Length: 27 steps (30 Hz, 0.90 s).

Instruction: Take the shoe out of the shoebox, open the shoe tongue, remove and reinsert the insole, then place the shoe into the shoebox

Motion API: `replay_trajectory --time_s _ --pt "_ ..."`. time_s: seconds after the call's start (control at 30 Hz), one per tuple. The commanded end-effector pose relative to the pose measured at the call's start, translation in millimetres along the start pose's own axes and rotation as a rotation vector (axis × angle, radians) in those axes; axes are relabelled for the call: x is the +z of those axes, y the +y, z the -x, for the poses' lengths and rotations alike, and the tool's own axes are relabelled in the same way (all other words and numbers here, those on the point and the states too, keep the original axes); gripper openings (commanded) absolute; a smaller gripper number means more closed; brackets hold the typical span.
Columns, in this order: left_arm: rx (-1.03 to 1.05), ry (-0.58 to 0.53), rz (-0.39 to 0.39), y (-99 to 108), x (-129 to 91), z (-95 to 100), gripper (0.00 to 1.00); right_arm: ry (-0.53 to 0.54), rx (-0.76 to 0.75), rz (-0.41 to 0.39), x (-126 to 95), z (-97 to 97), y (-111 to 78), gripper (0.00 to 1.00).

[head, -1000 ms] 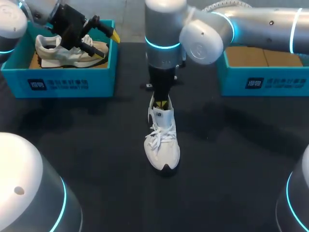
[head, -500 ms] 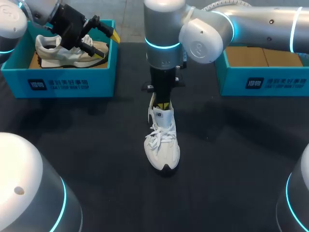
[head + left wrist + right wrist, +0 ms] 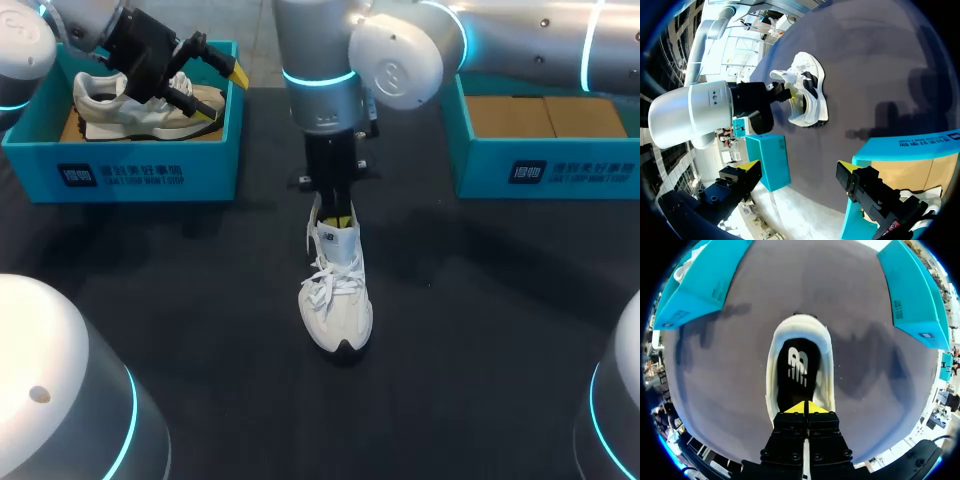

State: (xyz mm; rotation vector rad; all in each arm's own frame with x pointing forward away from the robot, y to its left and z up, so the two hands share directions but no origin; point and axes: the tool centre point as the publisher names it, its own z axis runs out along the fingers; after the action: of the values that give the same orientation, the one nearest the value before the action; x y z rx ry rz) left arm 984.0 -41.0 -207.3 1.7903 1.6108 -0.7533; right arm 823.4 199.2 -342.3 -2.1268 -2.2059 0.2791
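The white shoe (image 3: 337, 295) stands in the middle of the table (image 3: 480, 330), toe toward the near edge. The right claw (image 3: 340, 215) is in its heel hole, tips shut tight together by the black insole (image 3: 796, 365). The left claw (image 3: 223, 95) hangs wide open, holding nothing, over another shoe (image 3: 105, 105) in the blue box (image 3: 140, 165) at the far left corner.
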Motion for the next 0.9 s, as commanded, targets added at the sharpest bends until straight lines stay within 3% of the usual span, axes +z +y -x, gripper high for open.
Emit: replay_trajectory --time_s 0.03,0.3,0.33,0.37,0.43,0.47,0.5,0.53,0.9 --pt "0.0 0.003 0.0 -0.1 -0.1 0.2 1.0 -0.02 -0.008 -0.026 -1.8 -4.9 -2.7 0.0" --pt "0.0 0.003 0.0 -0.1 -0.1 0.2 1.0 -0.003 0.011 -0.042 3.1 -3.4 -7.9 0.0" --pt "0.0 0.003 0.0 -0.1 -0.1 0.2 1.0 -0.001 0.011 -0.043 3.5 -3.8 -7.8 0.04" --pt "0.0 0.003 0.0 -0.1 -0.1 0.2 1.0 0.0 0.012 -0.044 3.7 -4.2 -7.8 0.27" --pt "0.0 0.003 0.0 -0.1 -0.1 0.2 1.0 0.002 0.015 -0.047 3.8 -4.5 -7.8 0.5" --pt "0.0 0.003 0.0 -0.1 -0.1 0.2 1.0 0.002 0.019 -0.049 3.8 -4.6 -7.9 0.75" --pt "0.0 0.003 0.0 -0.1 -0.1 0.2 1.0 0.002 0.021 -0.05 3.8 -4.5 -7.8 0.93" --pt "0.0 0.003 0.0 -0.1 -0.1 0.2 1.0 0.001 0.025 -0.051 3.6 -4.3 -7.7 1.0" --pt "0.0 0.003 0.0 -0.1 -0.1 0.2 1.0 -0.011 0.024 -0.053 0.2 -6.6 -8.1 1.0"
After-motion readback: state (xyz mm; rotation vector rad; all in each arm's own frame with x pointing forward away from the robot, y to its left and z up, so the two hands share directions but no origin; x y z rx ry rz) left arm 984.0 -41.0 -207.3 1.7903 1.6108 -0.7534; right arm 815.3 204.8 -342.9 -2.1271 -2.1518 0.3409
